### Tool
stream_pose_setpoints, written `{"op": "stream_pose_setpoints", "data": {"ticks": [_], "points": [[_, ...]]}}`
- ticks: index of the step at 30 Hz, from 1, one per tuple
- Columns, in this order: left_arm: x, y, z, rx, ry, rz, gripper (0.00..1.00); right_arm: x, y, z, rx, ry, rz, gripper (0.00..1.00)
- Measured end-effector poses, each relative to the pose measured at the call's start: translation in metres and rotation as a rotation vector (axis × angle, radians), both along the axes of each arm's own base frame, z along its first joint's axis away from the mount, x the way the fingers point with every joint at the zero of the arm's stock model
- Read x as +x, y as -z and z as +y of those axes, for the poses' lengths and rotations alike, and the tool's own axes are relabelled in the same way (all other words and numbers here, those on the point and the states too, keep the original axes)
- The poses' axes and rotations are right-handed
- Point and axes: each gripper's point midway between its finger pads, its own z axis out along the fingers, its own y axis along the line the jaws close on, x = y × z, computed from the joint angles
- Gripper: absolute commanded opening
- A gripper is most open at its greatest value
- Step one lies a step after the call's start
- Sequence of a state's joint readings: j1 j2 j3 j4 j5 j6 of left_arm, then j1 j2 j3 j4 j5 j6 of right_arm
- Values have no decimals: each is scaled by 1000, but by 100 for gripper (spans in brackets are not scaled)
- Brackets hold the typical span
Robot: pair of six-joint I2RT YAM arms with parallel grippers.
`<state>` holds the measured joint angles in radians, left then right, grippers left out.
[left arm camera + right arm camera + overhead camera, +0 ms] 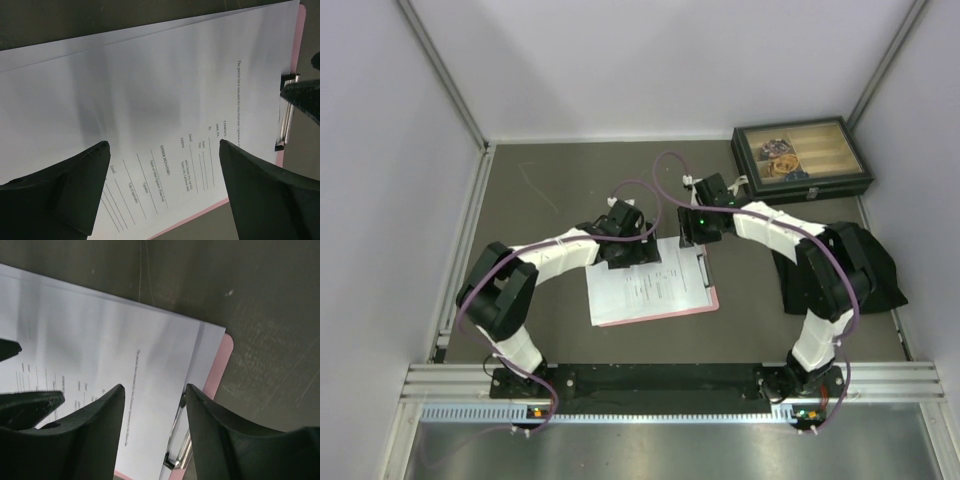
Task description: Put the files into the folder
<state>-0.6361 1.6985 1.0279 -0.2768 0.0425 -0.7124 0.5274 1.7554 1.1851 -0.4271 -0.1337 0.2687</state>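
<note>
left gripper (162, 150) wide open over files (150, 90), right gripper (155, 390) half open over folder (220, 365) clip (286, 125), both empty, box (800, 158), cloth (885, 270) aside

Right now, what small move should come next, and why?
Probably lift the right gripper straight up off the clip: its jaws stand apart above it, and both sheets already lie on the pink clipboard, their short edge reaching the clip.
</note>
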Motion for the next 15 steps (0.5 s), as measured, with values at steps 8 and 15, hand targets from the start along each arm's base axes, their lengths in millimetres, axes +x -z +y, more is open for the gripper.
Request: {"op": "stream_pose_setpoints", "data": {"ticks": [8,15], "points": [[-6,-19,8,2,1,-30,96,14,20,8,-4,-10,34,49],[-5,-25,8,-6,4,-44,96,13,25,8,-9,-18,43,51]]}}
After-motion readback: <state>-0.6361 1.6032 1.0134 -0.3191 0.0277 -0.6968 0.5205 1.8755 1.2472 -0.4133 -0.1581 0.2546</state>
